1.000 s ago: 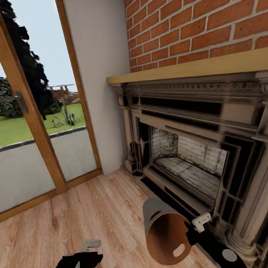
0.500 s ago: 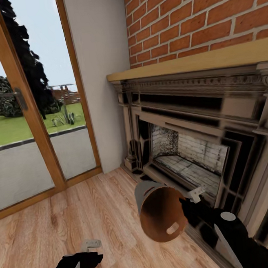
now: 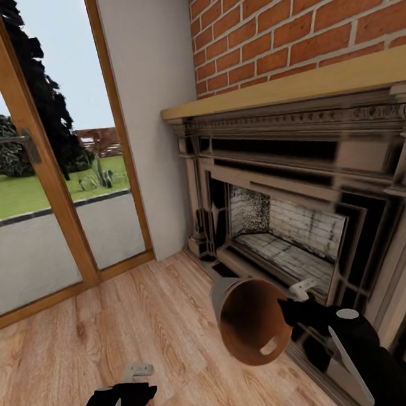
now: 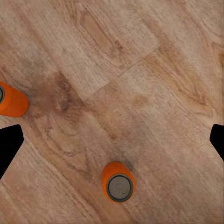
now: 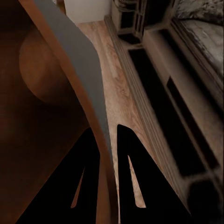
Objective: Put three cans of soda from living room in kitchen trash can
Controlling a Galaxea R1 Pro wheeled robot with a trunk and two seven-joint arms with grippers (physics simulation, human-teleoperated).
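While right end effector (image 5: pixel 108 154) pinches tash can (image 3: pixel 249 323) rim, second soda can (image 4: pixel 10 99) cut off.

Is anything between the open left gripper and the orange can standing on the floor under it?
Nothing visible: in the left wrist view the upright orange can stands on bare plank floor between the spread fingertips, with a second orange can apart at the edge.

Ahead of me rises a red brick wall (image 3: pixel 298 26) above a pale wooden mantel (image 3: pixel 291 89). Under it sits an ornate dark fireplace (image 3: pixel 290 207) with a whitish brick hearth (image 3: pixel 280 233) inside. To my left stand wood-framed glass doors (image 3: pixel 46 181), showing bright daylight, a lawn (image 3: pixel 16 196) and dark trees (image 3: pixel 43 88). A plain white wall (image 3: pixel 150 109) fills the corner between them. Warm brown floor planks (image 3: pixel 116 335) run beneath me.
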